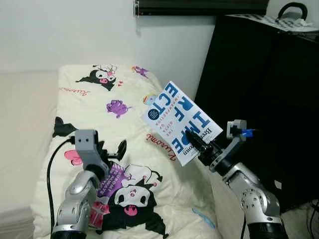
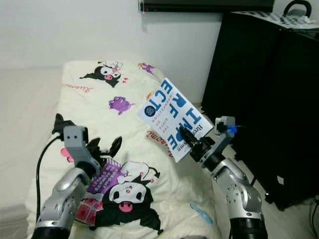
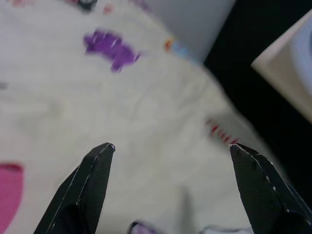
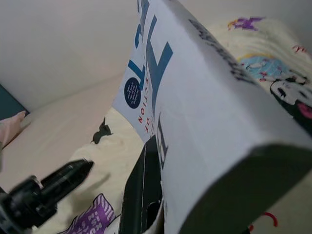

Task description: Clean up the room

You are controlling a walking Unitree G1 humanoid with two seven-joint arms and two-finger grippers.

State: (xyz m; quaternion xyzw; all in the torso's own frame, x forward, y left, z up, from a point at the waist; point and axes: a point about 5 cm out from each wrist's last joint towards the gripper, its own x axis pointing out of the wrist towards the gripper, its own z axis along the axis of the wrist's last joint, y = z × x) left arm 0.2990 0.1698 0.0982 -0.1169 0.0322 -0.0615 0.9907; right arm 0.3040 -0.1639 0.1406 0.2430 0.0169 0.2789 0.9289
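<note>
While the right hand [image 1: 198, 145] clamps a white paperback book [image 1: 180, 121] by its lower edge, the book hangs tilted in the air above the bed's [image 1: 30, 124] right side, beside a tall black cabinet [image 1: 259, 94]. Cover shows large blue letters, "IMPERFECTION" in part; smaller print reads "THE GIFTS OF IMPERFECTION". Left hand [image 1: 112, 152], fingers spread wide and holding nothing, hovers over a cartoon-print duvet [image 1: 114, 124] with red script lettering. A purple printed item [image 1: 110, 180] lies just beneath it. Narrow gap between bed and cabinet.
</note>
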